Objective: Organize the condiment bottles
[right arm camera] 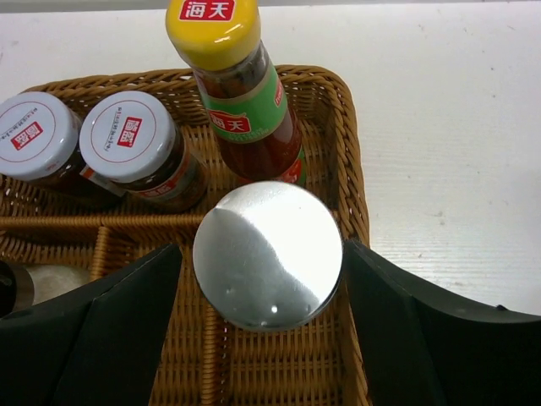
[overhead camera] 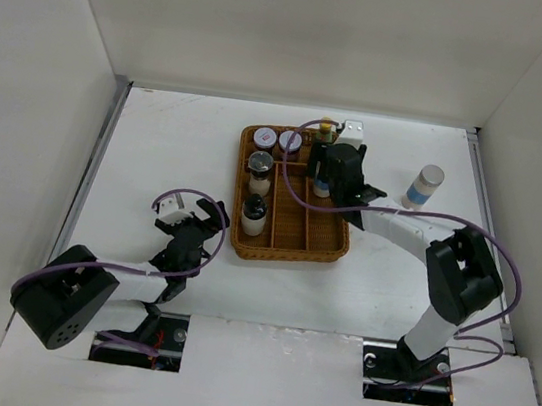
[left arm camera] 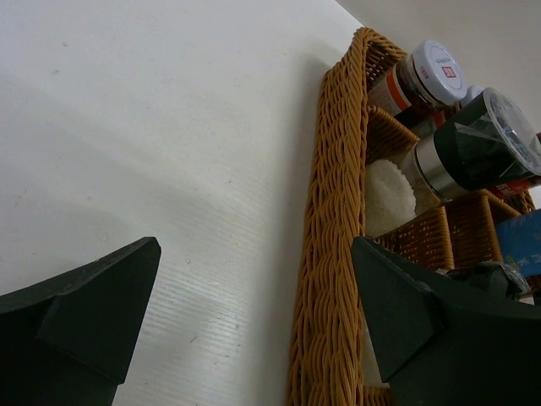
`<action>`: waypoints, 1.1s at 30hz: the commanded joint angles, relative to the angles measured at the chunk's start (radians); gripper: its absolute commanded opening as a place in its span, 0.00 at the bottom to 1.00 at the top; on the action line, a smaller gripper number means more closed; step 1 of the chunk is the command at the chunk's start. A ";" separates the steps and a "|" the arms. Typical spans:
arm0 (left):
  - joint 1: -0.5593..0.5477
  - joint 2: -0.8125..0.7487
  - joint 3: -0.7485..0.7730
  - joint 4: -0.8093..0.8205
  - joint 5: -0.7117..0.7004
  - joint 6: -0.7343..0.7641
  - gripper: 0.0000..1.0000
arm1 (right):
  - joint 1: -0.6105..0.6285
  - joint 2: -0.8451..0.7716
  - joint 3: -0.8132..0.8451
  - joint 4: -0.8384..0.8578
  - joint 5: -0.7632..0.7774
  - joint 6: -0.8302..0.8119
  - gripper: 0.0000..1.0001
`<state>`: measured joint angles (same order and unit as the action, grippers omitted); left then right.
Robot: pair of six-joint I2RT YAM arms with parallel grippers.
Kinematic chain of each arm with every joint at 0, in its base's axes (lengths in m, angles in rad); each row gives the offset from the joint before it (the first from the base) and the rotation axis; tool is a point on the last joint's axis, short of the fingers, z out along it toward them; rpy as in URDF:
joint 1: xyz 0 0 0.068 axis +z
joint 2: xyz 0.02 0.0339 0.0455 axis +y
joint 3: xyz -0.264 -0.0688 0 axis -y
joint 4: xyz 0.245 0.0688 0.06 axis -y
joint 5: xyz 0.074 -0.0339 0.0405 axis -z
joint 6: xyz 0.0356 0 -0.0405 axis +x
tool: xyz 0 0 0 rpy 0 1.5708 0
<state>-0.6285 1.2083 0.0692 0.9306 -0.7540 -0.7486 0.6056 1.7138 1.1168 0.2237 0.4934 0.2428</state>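
The wicker tray (overhead camera: 328, 243) holds two pink-white-lidded jars (overhead camera: 265, 139) (overhead camera: 290, 142), a grey-lidded jar (overhead camera: 259, 164), a black-capped white bottle (overhead camera: 254, 211) and the yellow-capped sauce bottle (overhead camera: 326, 128). My right gripper (overhead camera: 338, 180) is open, its fingers on either side of a silver-capped shaker (right arm camera: 267, 254) standing in the tray next to the sauce bottle (right arm camera: 241, 93). A second shaker (overhead camera: 423, 187) stands on the table to the right. My left gripper (overhead camera: 192, 224) is open and empty beside the tray's left rim (left arm camera: 334, 254).
The white camera mount on my right gripper shows over the tray's far right corner. White walls close in the table on the left, back and right. In the left wrist view the grey-lidded jar (left arm camera: 473, 144) and a pink-white-lidded jar (left arm camera: 431, 72) show over the rim.
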 commanded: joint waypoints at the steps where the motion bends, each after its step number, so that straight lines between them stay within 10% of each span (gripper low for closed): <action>1: 0.005 0.008 0.034 0.047 0.010 -0.012 1.00 | 0.012 -0.040 0.002 0.066 0.014 0.009 0.86; 10: 0.003 -0.019 0.026 0.050 0.015 -0.012 1.00 | -0.008 -0.379 -0.165 0.020 0.030 0.019 0.98; 15: -0.007 -0.016 0.029 0.050 0.018 -0.012 1.00 | -0.219 -0.517 -0.259 -0.061 0.132 0.087 1.00; 33: -0.007 0.020 0.040 0.050 0.030 -0.012 1.00 | -0.563 -0.175 -0.098 -0.091 0.011 0.078 1.00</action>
<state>-0.6312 1.2194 0.0738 0.9321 -0.7391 -0.7490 0.0574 1.5158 0.9623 0.0353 0.5385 0.3107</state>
